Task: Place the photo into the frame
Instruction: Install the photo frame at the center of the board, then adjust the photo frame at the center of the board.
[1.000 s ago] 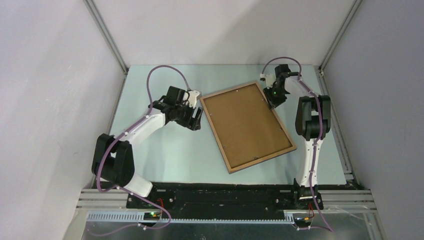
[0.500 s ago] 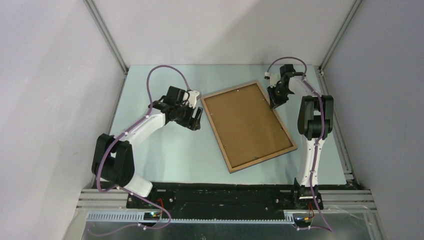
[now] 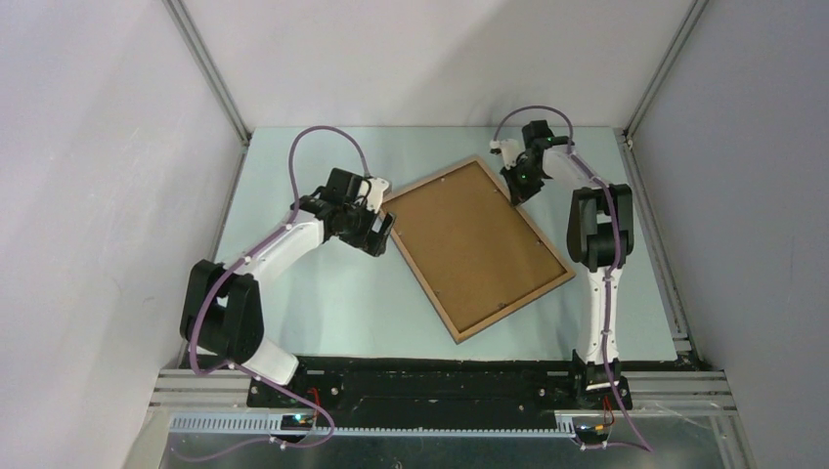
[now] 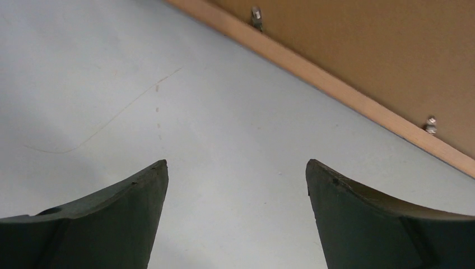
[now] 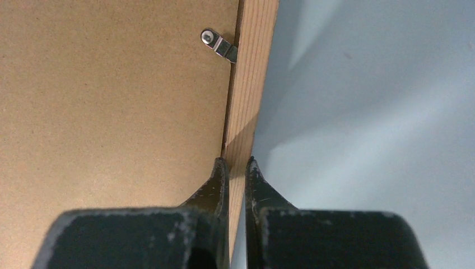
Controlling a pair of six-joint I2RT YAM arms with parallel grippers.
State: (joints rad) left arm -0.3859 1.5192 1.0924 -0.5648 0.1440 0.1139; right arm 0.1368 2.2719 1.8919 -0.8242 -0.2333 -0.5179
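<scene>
The frame (image 3: 471, 244) lies back-up on the table, its light wood border around the brown backing board (image 3: 467, 239). My right gripper (image 3: 518, 186) is shut on the frame's right border; the right wrist view shows the fingers pinching the wood rail (image 5: 249, 112) next to a metal tab (image 5: 219, 45). My left gripper (image 3: 376, 230) is open and empty, just left of the frame's left edge, whose rail (image 4: 336, 89) shows in the left wrist view. The photo is not in view.
The grey-green table (image 3: 323, 293) is bounded by white walls on three sides. A black rail (image 3: 430, 376) carries both arm bases at the near edge. Small metal tabs (image 4: 256, 17) sit along the frame's rail.
My right gripper has moved left and closed on the frame's right border. The frame has turned so its far end swung left, closer to my left gripper. The left arm barely moved.
</scene>
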